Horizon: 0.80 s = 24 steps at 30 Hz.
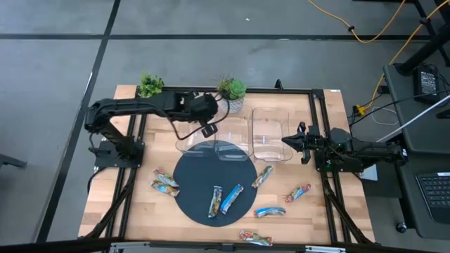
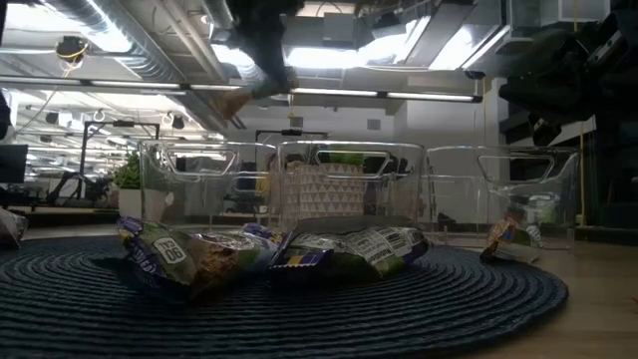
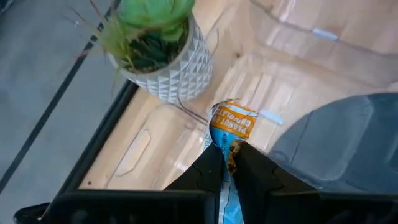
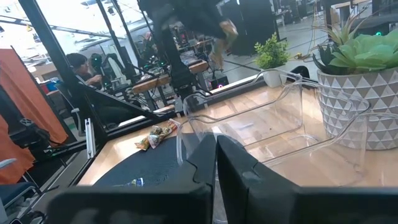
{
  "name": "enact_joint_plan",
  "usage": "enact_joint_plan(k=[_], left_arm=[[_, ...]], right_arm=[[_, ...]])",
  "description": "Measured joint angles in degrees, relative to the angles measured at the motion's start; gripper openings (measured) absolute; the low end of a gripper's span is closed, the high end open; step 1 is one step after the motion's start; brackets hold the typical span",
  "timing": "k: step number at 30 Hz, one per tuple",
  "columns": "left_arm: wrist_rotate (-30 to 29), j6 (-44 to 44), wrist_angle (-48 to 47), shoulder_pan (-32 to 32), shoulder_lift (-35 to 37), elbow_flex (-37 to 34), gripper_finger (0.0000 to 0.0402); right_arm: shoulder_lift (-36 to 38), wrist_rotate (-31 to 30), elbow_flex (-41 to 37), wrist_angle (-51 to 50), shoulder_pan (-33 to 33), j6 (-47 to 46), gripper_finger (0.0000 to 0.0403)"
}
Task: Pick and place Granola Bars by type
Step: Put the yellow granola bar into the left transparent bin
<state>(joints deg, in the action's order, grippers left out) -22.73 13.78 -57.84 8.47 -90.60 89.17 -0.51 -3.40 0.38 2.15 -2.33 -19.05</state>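
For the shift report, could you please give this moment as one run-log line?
left gripper: shut on granola bar, above leftmost clear bin | right gripper: shut, empty, waiting beside right bin

One orange-and-blue granola bar is hanging above the clear bins while eight more granola bars are lying scattered across the table's near half.

Two dark, matte black jointed arms, built of rounded housings and slim straight links, each seated on a blocky black base. A thin black cable looping loose beneath the left arm's wrist. Left end effector: two black, angular, wedge-shaped fingers on a wide flat black crossbar. Right end effector: the same black tapering fingers, flat-faced with bevelled edges, on an identical broad bar.
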Motion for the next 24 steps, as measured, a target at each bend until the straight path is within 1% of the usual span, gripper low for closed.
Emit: enact_joint_plan(k=[4, 12, 15, 20, 22, 24], left_arm=[[1.12, -0.59, -0.37, 1.72, -3.08, -0.02, 0.0024], [4.27, -4.94, -0.69, 4.95, -9.38, -0.68, 0.0026], [6.71, -5.15, 0.04, 6.16, -10.25, -4.36, 0.0023], [11.16, -4.7, 4.43, 8.15, -9.61, -12.74, 0.0025], [13.15, -4.66, 6.86, 8.58, -9.59, -14.99, 0.0027], [14.79, -4.63, 7.36, 8.93, -9.59, -16.76, 0.0028]], right_arm=[[0.02, 0.01, 0.01, 0.02, -0.01, 0.0, 0.0019], [0.01, 0.01, 0.0, 0.0, -0.01, 0.0, 0.0019], [0.02, 0.0, 0.02, 0.0, 0.0, 0.0, 0.0019], [0.02, 0.0, 0.02, 0.0, 0.0, 0.0, 0.0019], [0.01, 0.01, 0.01, -0.02, -0.01, 0.0, 0.0019], [0.0, 0.0, 0.0, 0.0, -0.02, 0.0, 0.0019]])
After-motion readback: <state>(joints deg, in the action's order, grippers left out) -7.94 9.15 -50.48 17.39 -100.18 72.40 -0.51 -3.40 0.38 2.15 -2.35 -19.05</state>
